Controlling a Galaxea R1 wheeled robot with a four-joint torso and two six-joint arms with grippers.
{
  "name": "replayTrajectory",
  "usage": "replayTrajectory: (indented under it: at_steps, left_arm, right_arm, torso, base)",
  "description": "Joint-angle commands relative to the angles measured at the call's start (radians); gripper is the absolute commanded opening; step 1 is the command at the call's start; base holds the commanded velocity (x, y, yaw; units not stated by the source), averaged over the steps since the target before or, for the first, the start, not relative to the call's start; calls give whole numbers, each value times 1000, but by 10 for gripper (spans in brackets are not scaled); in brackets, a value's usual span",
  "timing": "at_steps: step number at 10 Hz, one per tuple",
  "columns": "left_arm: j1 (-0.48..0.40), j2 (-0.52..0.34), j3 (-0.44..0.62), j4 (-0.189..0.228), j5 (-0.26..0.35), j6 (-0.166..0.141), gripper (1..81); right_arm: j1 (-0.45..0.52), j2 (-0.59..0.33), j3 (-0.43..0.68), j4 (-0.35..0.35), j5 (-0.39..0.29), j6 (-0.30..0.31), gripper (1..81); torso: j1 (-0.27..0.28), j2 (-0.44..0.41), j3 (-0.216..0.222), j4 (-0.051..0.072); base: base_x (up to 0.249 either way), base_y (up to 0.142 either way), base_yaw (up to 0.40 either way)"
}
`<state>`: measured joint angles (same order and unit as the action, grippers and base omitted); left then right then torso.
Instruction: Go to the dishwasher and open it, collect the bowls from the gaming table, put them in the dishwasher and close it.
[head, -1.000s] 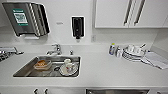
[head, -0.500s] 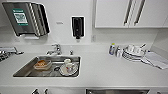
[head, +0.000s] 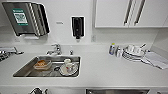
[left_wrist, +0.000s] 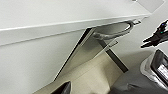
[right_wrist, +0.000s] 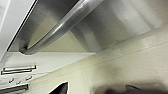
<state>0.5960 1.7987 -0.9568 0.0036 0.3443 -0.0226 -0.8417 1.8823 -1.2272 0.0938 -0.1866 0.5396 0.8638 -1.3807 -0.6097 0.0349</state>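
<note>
We face a white counter (head: 105, 72). At left, a sink (head: 25, 71) holds blurred dishes; plates (head: 132, 53) stack at right. The dishwasher (head: 117, 91) is cut off at the bottom edge, right of centre. Its handle (right_wrist: 62, 25) looms by our right wrist. We cannot tell either claw's state.

Your head view looks down on the sink (head: 48, 65) counter; both wrist views face the dishwasher (right_wrist: 105, 30) handle (right_wrist: 62, 25), right closest.
</note>
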Motion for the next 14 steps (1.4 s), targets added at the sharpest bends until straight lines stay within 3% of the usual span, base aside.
replayTrajectory:
  at_steps: [1, 4, 9, 12, 13, 14]
  left_arm:
    - [-110, -22, 3, -14, 18, 4, 811]
    - [-112, -21, -2, -14, 16, 4, 811]
    - [-112, -19, -10, -14, 15, 4, 811]
    - [-112, -16, -13, -14, 16, 4, 811]
    - [-112, -16, -13, -14, 16, 4, 811]
    - [-112, -16, -14, -13, 16, 6, 811]
  right_arm:
    - [192, -32, -1, 10, -154, 175, 811]
    - [269, 2, -7, 7, -228, 312, 811]
    - [305, 120, -93, -3, -283, 447, 811]
    - [310, 136, -121, 0, -281, 491, 811]
    - [313, 128, -107, -3, -258, 490, 811]
    - [304, 117, -87, -48, -191, 490, 811]
  torso:
    - [0, 0, 0, 0]
    - [0, 0, 0, 0]
    - [0, 0, -1, 0]
    - [0, 0, -1, 0]
    - [0, 0, -1, 0]
    - [0, 0, -1, 0]
  base:
    - [0, 0, 0]
    - [0, 0, 0]
    - [0, 0, 0]
    - [0, 0, 0]
    - [0, 0, 0]
    - [0, 0, 0]
